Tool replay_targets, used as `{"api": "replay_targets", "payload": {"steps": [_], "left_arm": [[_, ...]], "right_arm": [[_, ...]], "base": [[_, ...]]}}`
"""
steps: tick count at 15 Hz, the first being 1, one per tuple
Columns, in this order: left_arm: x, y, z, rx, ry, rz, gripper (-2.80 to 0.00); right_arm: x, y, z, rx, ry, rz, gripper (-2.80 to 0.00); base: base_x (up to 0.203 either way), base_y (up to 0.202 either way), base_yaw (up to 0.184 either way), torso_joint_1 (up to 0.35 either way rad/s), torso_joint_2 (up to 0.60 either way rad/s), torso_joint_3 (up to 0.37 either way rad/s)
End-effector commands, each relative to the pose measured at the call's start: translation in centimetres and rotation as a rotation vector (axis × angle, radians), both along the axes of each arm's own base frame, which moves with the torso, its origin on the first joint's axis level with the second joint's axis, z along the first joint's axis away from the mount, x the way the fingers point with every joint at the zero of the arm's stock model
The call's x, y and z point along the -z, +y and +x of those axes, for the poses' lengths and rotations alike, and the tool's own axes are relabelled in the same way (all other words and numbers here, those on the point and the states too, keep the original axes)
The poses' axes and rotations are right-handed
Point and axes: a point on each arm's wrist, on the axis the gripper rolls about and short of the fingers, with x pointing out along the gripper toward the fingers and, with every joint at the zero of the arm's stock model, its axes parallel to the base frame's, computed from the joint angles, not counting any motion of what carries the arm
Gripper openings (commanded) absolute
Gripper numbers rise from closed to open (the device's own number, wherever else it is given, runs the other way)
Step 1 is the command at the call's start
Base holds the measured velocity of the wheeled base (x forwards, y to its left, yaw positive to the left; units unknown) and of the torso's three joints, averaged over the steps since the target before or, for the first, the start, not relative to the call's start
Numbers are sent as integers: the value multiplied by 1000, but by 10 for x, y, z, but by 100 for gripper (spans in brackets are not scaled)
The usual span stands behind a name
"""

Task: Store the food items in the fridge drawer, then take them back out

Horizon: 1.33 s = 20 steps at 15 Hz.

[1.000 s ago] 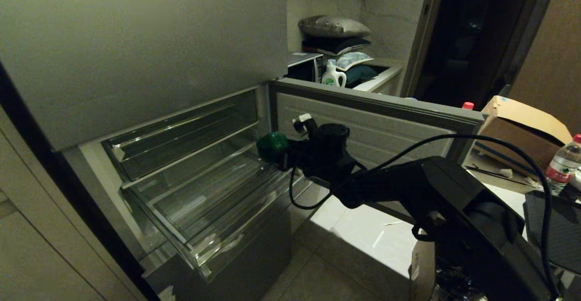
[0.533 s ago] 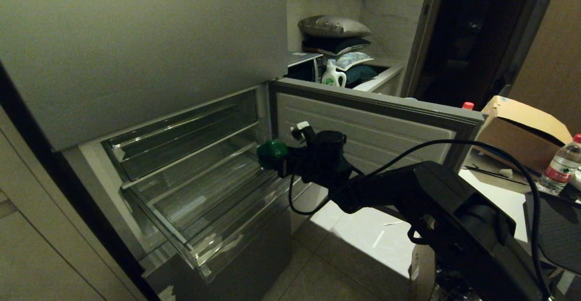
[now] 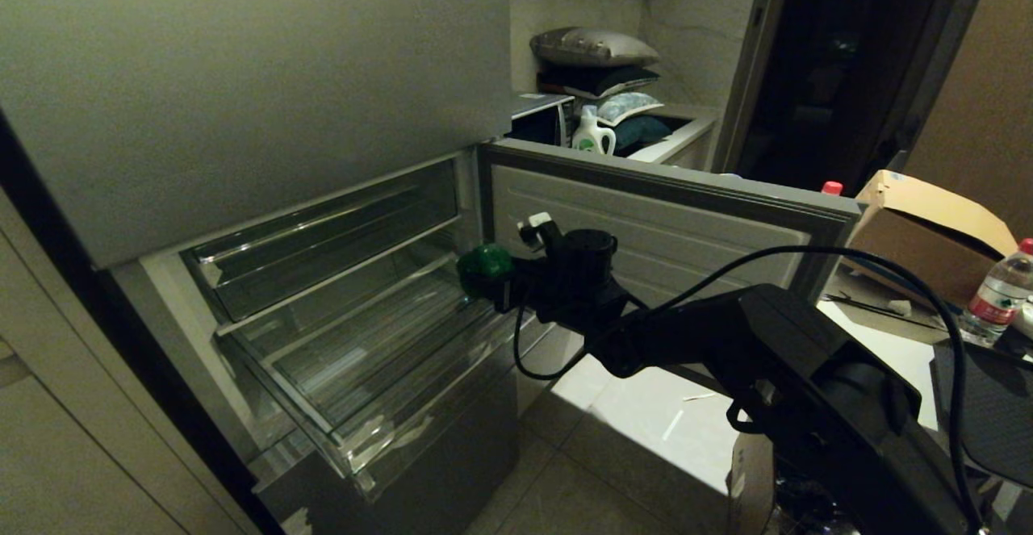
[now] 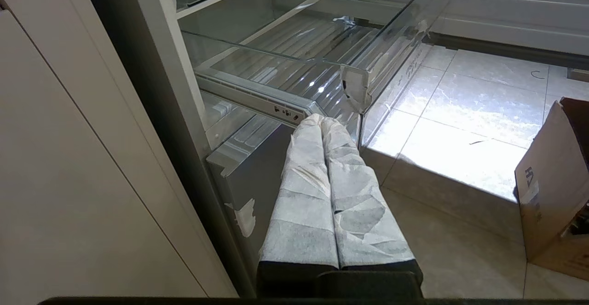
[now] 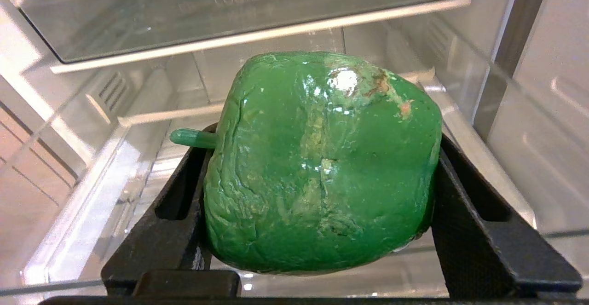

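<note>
At the grey fridge (image 3: 242, 99), drawer (image 3: 355, 357) stands pulled out. Right gripper (image 3: 494, 275) is clamped on the green pepper (image 5: 322, 162), apparently above the drawer's far corner. Left gripper (image 4: 324, 123), fingers together, hangs near the drawer front.

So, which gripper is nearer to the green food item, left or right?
Right. The right gripper is shut on the green food item, over the fridge drawer. The left gripper is shut, low beside the drawer's front corner.

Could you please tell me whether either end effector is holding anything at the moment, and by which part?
The right end effector grips the green pepper across its sides, stem pointing sideways. The left end effector is shut on nothing.
</note>
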Motion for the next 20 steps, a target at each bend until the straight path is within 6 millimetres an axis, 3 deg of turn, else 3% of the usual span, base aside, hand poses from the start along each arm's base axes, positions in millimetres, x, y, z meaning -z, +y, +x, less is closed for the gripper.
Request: {"api": "replay_targets", "payload": {"steps": [1, 4, 20], "left_arm": [[0, 0, 0, 0, 3, 0, -280], [0, 0, 0, 0, 1, 0, -280], [0, 0, 0, 0, 3, 0, -280]], "right_arm": [[-11, -1, -2, -3, -23, 9, -280], [-16, -2, -3, -2, -30, 14, -280], [-7, -6, 0, 14, -55, -58, -280]], "base": [[0, 0, 0, 0, 0, 0], [0, 0, 0, 0, 0, 0], [0, 0, 0, 0, 0, 0]]}}
